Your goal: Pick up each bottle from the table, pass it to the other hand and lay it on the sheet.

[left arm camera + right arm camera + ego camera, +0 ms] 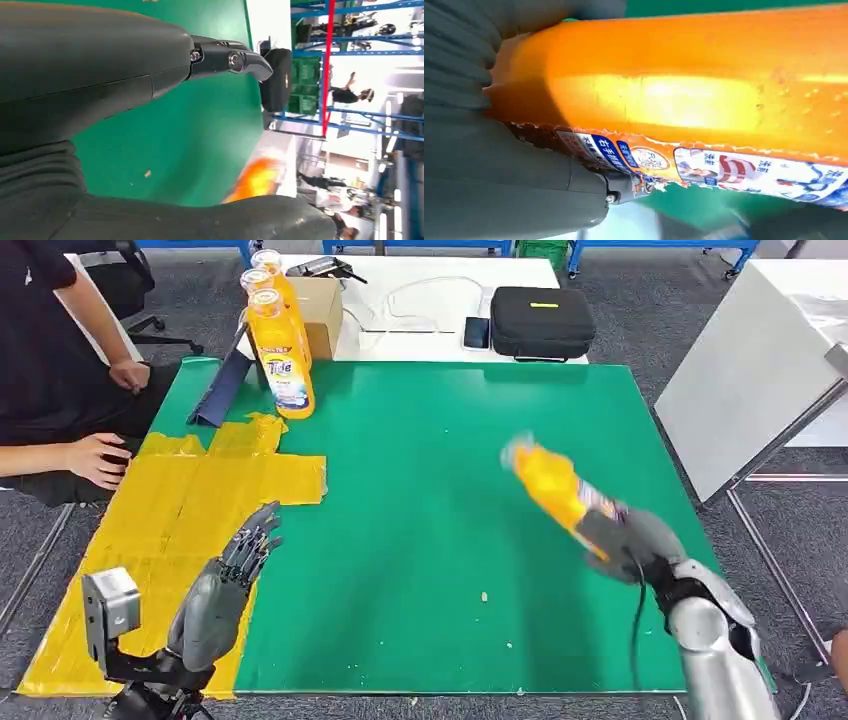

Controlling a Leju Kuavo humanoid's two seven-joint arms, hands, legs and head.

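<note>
One orange plastic bottle [553,485] gripped by right hand [630,540], tilted above green table [420,540] near its right edge; left hand [235,575] empty, fingers spread, over yellow sheet [180,500]

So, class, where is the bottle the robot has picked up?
In the head view, the bottle is in the right hand, tilted above the right side of the green table.
</note>
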